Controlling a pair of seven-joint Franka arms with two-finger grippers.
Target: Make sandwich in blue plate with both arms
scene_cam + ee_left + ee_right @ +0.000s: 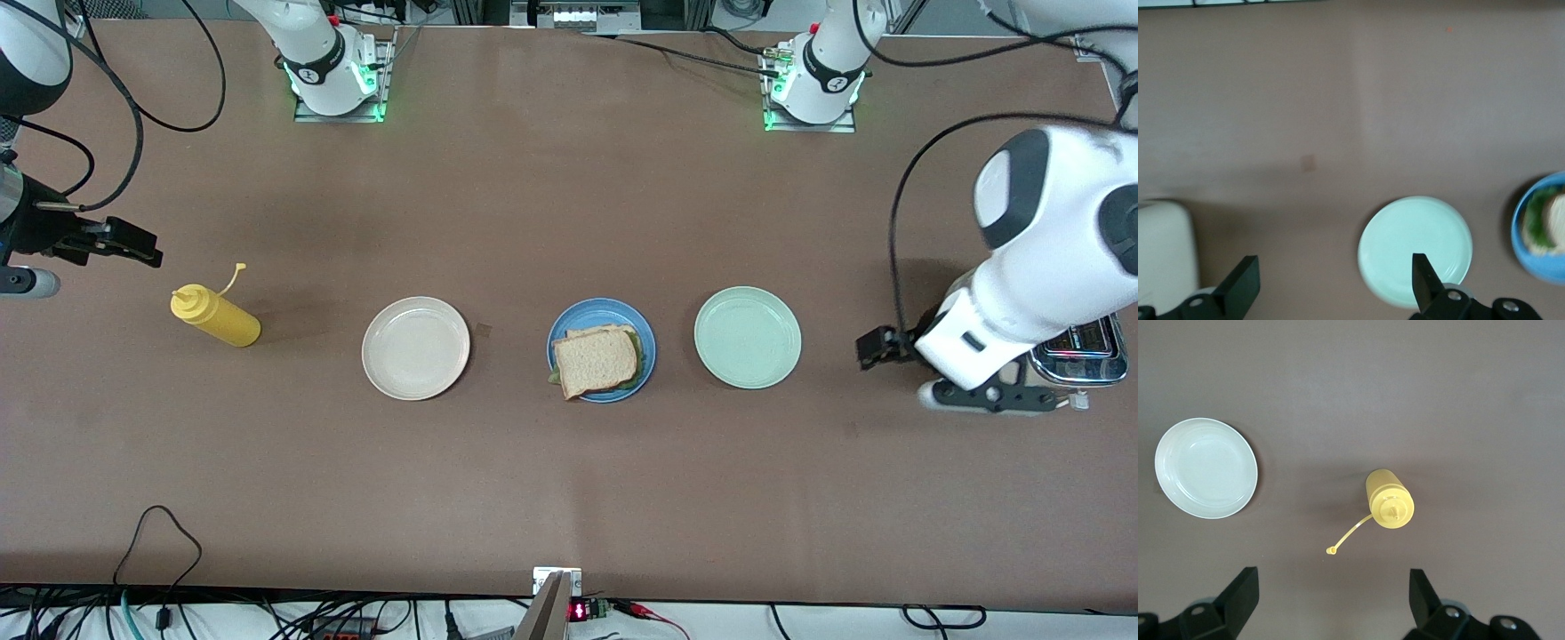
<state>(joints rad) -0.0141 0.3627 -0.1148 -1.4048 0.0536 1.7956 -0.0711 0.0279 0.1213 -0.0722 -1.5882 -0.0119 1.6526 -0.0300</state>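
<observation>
The sandwich (596,363) lies on the blue plate (613,306) at mid-table, a bread slice on top and green lettuce showing at its edges. The plate's rim (1523,248) and the sandwich (1546,223) also show at the edge of the left wrist view. My left gripper (1335,267) hangs open and empty over bare table toward the left arm's end, beside the pale green plate (747,337). My right gripper (142,249) hangs open and empty over the table at the right arm's end, close to a yellow squeeze bottle (1389,499).
A cream-white plate (415,348) and the pale green plate (1415,250) flank the blue plate; both hold nothing. The yellow bottle (215,316) stands with its cap strap sticking out. A silver box-like object (1080,356) sits partly under the left arm.
</observation>
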